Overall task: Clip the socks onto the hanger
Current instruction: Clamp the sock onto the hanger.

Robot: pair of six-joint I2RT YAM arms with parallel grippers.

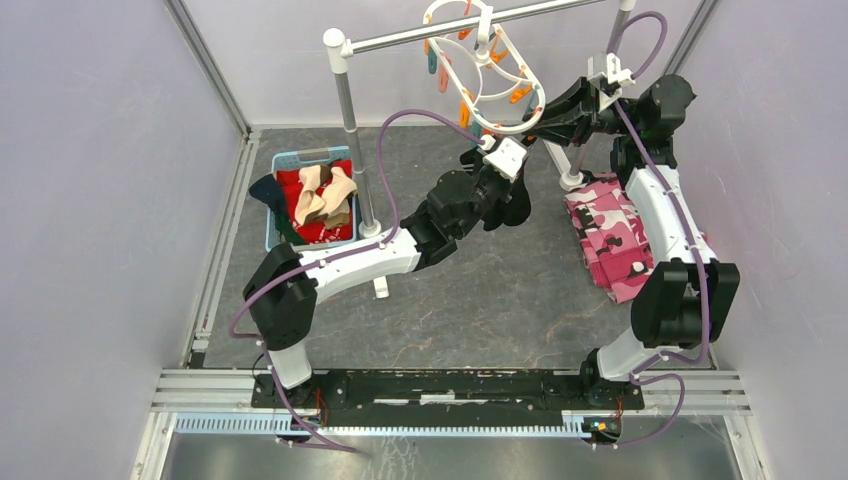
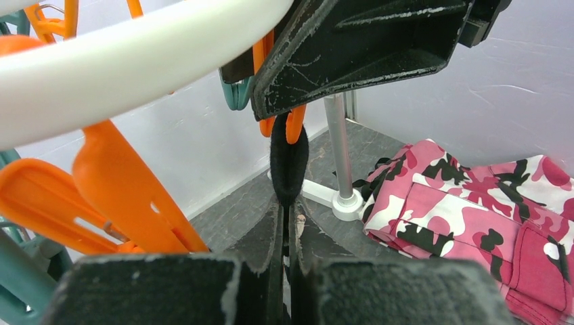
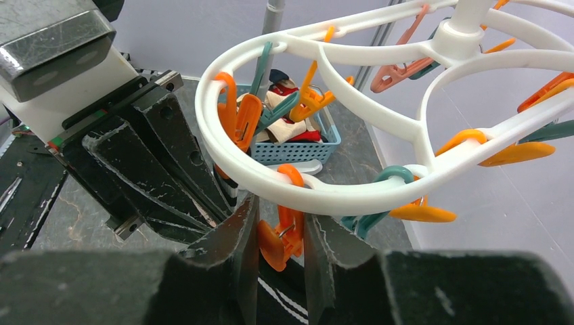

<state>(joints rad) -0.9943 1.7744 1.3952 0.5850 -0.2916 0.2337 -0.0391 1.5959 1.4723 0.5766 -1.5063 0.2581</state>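
Note:
The white oval hanger (image 1: 480,60) with orange and teal clothespins hangs from the pole; its ring (image 3: 338,196) fills the right wrist view. My right gripper (image 3: 279,210) is closed around an orange clothespin (image 3: 274,240) on the ring's near edge; it also shows in the top view (image 1: 535,120). My left gripper (image 2: 288,203) is shut on a dark sock (image 2: 289,162) and holds it up to that clothespin's jaws (image 2: 292,125). In the top view the left gripper (image 1: 497,140) is right below the hanger. Red (image 1: 325,228) and beige socks (image 1: 335,188) lie in a basket.
The blue basket (image 1: 300,158) stands at the left by the silver pole rack's upright (image 1: 350,120). A pink camouflage cloth (image 1: 610,235) lies at the right beside the rack's other foot (image 2: 345,203). White walls close in the back and sides.

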